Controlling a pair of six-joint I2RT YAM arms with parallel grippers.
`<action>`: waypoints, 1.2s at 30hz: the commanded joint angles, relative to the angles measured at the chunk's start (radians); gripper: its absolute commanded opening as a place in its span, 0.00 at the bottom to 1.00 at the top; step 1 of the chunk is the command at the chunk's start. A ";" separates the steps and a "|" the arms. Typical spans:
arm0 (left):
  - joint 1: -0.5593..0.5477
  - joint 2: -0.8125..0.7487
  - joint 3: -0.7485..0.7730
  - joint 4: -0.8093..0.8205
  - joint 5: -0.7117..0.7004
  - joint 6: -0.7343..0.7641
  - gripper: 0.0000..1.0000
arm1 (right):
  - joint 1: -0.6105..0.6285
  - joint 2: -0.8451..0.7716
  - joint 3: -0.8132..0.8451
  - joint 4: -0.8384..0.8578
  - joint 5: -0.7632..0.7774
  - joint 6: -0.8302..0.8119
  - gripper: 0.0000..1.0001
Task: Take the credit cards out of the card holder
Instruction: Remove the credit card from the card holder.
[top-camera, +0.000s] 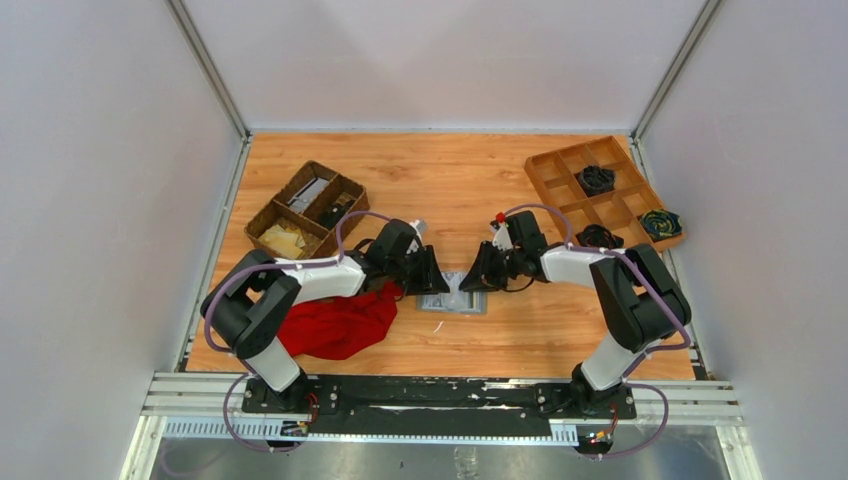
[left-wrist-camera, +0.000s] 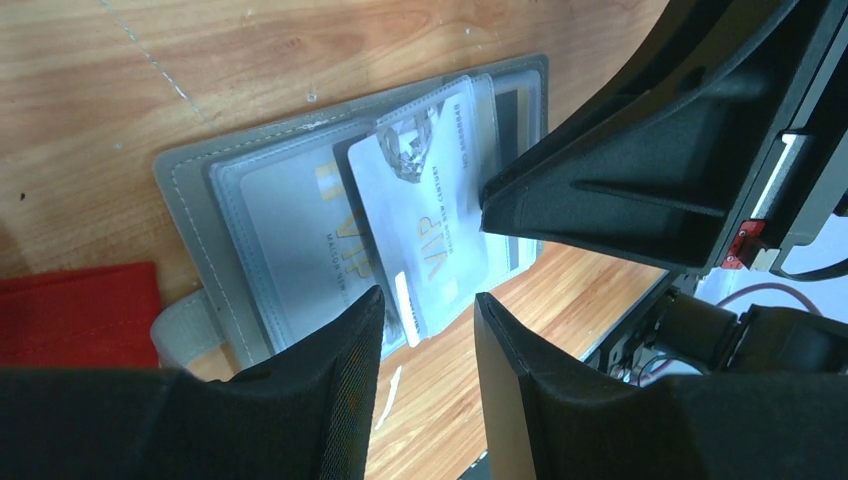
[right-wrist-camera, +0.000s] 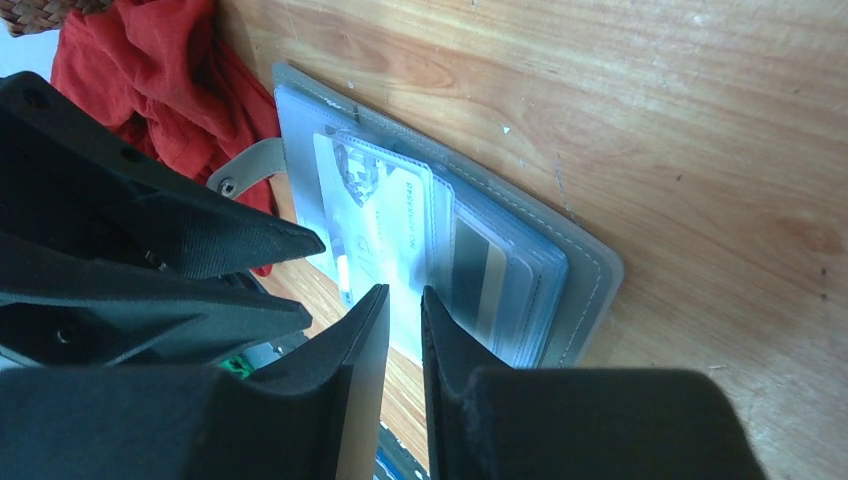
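Nothing's out yet: one card (left-wrist-camera: 420, 215) pokes halfway from the holder (left-wrist-camera: 190, 180). The left gripper (left-wrist-camera: 425, 310) is half-open around it, and the right gripper (right-wrist-camera: 405, 305) is nearly closed, can't tell if it's holding.

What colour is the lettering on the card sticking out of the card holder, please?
Gold, on a whitish card; the left wrist view shows it best.

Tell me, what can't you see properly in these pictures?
Top view: the left end effector and right end effector cover most of the card holder; what's inside is too small.
Left wrist view: the right end effector hides one side of the card holder.
Right wrist view: its own fingers hide the slid-out card's lower edge, so a pinch can't be confirmed.
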 joint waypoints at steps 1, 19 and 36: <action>0.018 0.015 -0.039 0.095 0.008 -0.026 0.42 | -0.006 0.035 -0.038 -0.017 0.034 -0.008 0.22; 0.058 0.112 -0.106 0.306 0.152 -0.041 0.55 | -0.006 0.034 -0.060 0.000 0.040 0.003 0.22; 0.093 0.206 -0.200 0.583 0.244 -0.128 0.34 | -0.007 0.032 -0.066 -0.001 0.045 0.004 0.22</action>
